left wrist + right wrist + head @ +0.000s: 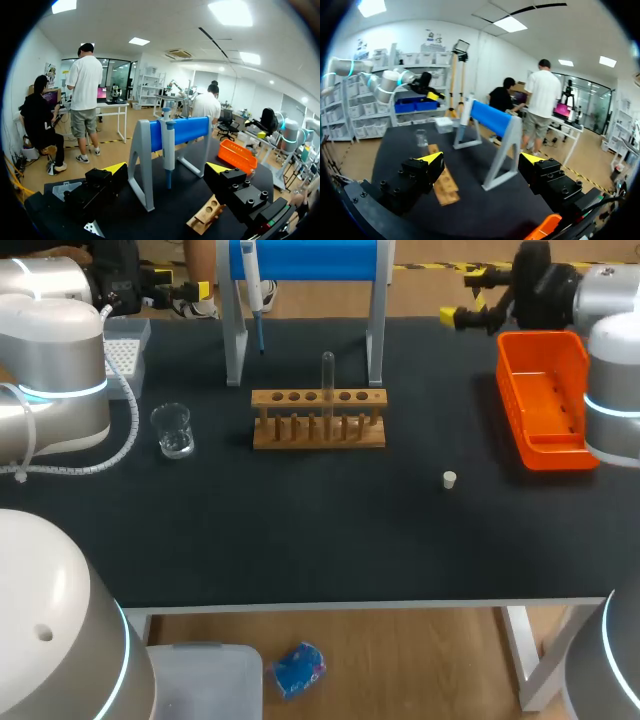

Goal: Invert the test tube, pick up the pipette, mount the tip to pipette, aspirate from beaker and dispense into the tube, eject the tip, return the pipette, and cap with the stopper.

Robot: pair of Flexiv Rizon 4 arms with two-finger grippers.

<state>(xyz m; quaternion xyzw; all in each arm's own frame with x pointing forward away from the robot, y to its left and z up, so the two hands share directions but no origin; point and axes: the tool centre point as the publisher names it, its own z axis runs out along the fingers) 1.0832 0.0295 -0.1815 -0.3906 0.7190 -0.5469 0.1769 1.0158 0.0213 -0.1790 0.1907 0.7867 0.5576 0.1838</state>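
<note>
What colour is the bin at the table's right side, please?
Orange bin, clearest in head view.

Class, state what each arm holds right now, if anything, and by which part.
Nothing is held. The jaws of the left gripper and the right gripper stand open and empty; the pipette hangs on its stand.

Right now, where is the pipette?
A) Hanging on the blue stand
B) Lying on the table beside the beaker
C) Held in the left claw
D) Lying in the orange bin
A: the pipette hangs upright from the bar of the blue stand behind the wooden rack, with neither arm near it.
</note>
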